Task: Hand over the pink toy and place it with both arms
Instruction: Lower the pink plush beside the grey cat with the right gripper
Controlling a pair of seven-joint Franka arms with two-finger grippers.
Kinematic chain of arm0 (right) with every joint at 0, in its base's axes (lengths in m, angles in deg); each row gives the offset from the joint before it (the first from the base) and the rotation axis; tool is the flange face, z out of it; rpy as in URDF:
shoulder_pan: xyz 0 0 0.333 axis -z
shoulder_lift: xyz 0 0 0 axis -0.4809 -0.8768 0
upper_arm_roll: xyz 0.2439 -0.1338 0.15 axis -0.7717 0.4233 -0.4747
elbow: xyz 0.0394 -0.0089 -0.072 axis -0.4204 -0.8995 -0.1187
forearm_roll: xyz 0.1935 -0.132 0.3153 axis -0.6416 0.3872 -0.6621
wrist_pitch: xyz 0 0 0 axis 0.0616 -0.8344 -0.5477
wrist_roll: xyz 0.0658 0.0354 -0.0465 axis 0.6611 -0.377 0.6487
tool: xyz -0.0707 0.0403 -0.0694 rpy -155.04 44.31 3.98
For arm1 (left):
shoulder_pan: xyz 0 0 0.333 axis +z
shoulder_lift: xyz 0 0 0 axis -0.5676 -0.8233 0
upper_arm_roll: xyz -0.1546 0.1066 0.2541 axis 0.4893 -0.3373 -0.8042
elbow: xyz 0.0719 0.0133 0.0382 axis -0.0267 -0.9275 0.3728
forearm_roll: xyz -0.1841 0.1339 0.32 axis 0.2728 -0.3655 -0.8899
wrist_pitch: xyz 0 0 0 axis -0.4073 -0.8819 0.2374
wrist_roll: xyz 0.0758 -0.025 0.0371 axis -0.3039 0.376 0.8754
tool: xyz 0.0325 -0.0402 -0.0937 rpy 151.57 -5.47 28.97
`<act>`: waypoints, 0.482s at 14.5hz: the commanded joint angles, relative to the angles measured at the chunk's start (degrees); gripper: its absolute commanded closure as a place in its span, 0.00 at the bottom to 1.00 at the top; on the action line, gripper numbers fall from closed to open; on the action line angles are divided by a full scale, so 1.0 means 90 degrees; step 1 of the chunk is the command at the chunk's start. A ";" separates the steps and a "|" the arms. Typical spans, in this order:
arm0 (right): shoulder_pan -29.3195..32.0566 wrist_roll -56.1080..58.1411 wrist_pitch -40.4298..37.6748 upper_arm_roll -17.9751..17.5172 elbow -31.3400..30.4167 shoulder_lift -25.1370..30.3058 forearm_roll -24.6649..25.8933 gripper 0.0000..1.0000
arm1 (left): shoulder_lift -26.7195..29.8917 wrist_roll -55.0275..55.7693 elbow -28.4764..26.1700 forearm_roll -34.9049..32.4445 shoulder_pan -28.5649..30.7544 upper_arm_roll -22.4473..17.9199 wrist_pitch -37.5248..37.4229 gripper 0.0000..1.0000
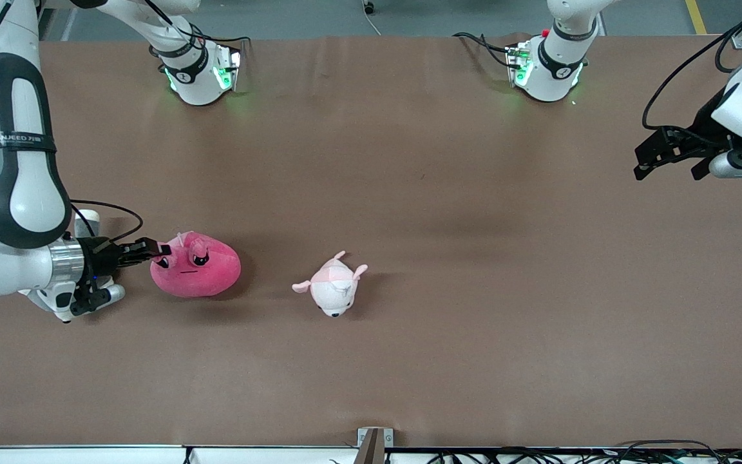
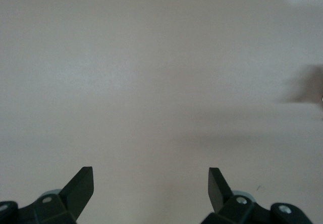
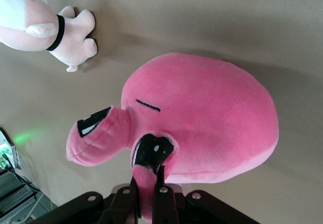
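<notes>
Pale plush animal [image 1: 332, 287] on table, right gripper [image 1: 155, 249] pinching pink toy [image 1: 196, 265]

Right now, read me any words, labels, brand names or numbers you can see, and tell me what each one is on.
"WANJEED", roughly, plus smaller characters too blurred to read: on the dark band around the right arm.
Small round marks on the two arm bases: too small to read.
Pink toy, pale plush, table: no text.

right arm [image 1: 22, 142] band: pale lettering, looks like "WANJEED" plus further characters, not fully legible
rest of scene: no other readable text
</notes>
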 commanded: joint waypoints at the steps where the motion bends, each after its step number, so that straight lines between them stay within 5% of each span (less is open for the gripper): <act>1: 0.0012 0.0105 0.0147 -0.0027 0.0169 -0.0186 -0.0123 0.97 | -0.0099 -0.0089 0.0236 0.0049 0.0062 0.0021 0.0019 0.00; 7: 0.0100 0.0408 0.0266 -0.0027 0.0159 -0.0293 -0.0133 0.99 | -0.0343 -0.0070 0.0598 0.0000 0.0198 0.0011 -0.0029 0.00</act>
